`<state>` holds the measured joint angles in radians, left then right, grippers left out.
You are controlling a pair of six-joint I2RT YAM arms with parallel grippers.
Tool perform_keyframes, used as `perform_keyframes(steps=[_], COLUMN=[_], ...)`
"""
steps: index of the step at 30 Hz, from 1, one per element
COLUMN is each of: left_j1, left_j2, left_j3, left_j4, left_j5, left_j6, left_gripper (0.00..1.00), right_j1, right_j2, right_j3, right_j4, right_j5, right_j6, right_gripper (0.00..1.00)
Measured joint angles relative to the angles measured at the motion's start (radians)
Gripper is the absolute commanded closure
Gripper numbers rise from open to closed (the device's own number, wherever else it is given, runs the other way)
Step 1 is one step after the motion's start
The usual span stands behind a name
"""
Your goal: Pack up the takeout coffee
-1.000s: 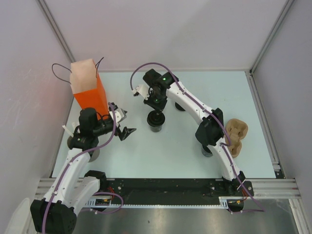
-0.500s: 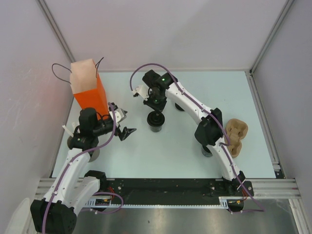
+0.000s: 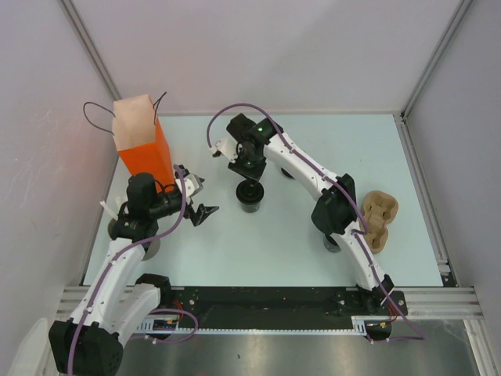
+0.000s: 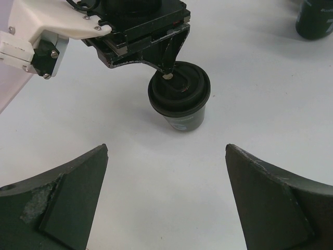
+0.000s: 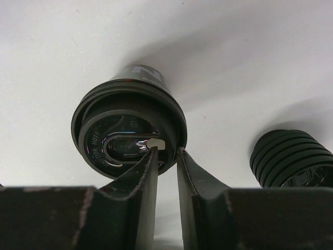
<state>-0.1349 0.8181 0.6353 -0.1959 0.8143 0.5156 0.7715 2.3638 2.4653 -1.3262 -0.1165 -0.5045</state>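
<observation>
Pale tabletop [image 3: 352, 141], centre of the overhead frame: the coffee cup [image 3: 250, 197] stands upright, the right gripper [image 5: 165, 150] holding its near-closed fingers at the small pale spot on top of the lid (left gripper [image 3: 203, 197], just left of it, gapes wide, holding nothing).

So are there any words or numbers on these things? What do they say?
"HOT": raised letters on the coffee lid; the letters beside it are too blurred.
"N": big pale letter on the cup wall; the small print next to it is unreadable.
Pale label low on the cup, left wrist view: too blurred to read.
Nothing else shows readable text.
</observation>
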Motion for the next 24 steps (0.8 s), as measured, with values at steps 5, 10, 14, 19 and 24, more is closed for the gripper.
perform_keyframes(steps=[5,10,14,19,24], left_j1=[0.000,0.000,0.000,0.000,0.000], left_j2=[0.000,0.000,0.000,0.005,0.015], left_j3=[0.000,0.000,0.000,0.000,0.000], left_j4=[0.000,0.000,0.000,0.000,0.000], left_j5=[0.000,0.000,0.000,0.000,-0.001], left_j6=[0.000,0.000,0.000,0.000,-0.001], left_gripper=[0.00,0.00,0.00,0.00,0.00], right_j1=[0.002,0.002,-0.004,-0.023,-0.086], right_j2=[0.000,0.000,-0.004,-0.047,-0.176], right_j3=[0.006,0.016,0.019,0.018,-0.073], right_j4=[0.001,0.005,0.009,0.010,0.067], right_j5=[0.001,0.008,0.007,-0.003,-0.059], right_j6=[0.000,0.004,0.009,0.016,0.058], right_gripper=[0.68,0.56,0.39,0.21,0.18])
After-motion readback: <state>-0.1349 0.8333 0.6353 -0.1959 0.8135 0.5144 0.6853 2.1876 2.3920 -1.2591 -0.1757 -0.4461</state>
